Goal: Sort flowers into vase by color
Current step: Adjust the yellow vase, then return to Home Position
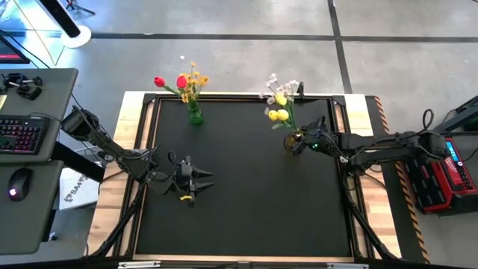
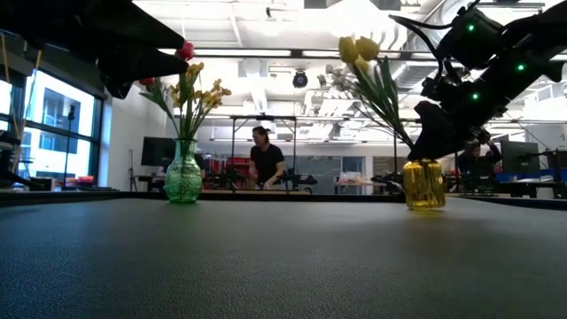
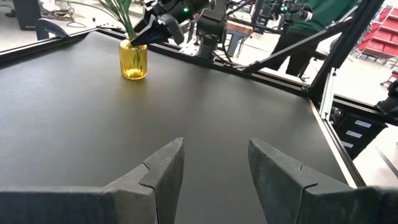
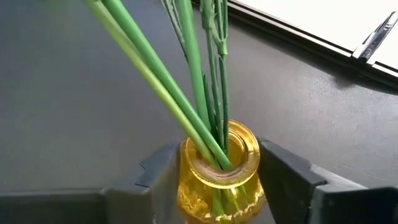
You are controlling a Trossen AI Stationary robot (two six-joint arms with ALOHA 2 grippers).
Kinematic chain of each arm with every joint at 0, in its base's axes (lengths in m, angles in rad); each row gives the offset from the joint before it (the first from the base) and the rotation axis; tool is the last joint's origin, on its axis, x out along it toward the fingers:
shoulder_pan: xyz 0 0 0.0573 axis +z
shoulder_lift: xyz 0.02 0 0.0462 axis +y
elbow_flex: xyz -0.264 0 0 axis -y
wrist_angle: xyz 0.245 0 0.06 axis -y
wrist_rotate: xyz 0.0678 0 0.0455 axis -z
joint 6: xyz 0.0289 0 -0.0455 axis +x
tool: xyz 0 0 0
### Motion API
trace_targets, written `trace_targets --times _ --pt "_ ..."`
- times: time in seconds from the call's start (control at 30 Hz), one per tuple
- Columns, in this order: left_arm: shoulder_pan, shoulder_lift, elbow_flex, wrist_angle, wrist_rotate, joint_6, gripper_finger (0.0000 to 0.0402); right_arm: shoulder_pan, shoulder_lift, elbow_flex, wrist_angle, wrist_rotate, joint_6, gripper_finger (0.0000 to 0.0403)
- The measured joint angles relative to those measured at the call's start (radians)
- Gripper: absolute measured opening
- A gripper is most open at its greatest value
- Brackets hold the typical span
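A yellow glass vase (image 1: pixel 291 140) (image 4: pixel 219 180) stands on the black mat toward its far right. In it are three yellow tulips (image 1: pixel 278 112) and a pale blossom sprig (image 1: pixel 280 84), their green stems (image 4: pixel 186 87) stuck through its mouth. A green vase (image 1: pixel 195 116) (image 2: pixel 182 177) at the far edge holds two red blooms (image 1: pixel 170 81) and an orange-yellow sprig (image 1: pixel 196 77). My right gripper (image 1: pixel 301 142) (image 4: pixel 221 158) is open, one finger at each side of the yellow vase's neck. My left gripper (image 1: pixel 205 183) (image 3: pixel 214 152) is open and hovers over bare mat left of centre. My right gripper comes at the yellow vase's neck (image 4: pixel 186 165) slanting down from the table's right, a finger (image 4: pixel 158 171) close on each side. I cannot tell whether either finger touches the glass. The vase stands upright on the mat.
A raised black frame (image 1: pixel 149 142) borders the mat, with wooden table edge beyond it. A desk with keyboard (image 1: pixel 21 134) and mouse sits off to the left, a red unit (image 1: pixel 441 175) to the right. People stand in the room behind (image 2: pixel 266 159). Bare mat lies along the near side.
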Motion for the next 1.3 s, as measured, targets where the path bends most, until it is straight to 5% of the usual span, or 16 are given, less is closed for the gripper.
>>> trace_targets --times 0.3,1.03,1.3 --pt "0.0 0.0 0.0 0.0 0.0 0.0 0.0168 0.0 0.001 0.0 -0.009 -0.011 -0.043 0.0277" --pt "0.0 0.0 0.0 -0.002 0.009 -0.001 0.0168 0.0 0.003 0.192 -0.343 -0.027 -0.061 0.0281" --pt "0.0 0.0 0.0 -0.002 0.009 -0.001 0.0168 0.056 -0.002 0.308 -0.64 -0.026 0.032 0.0281"
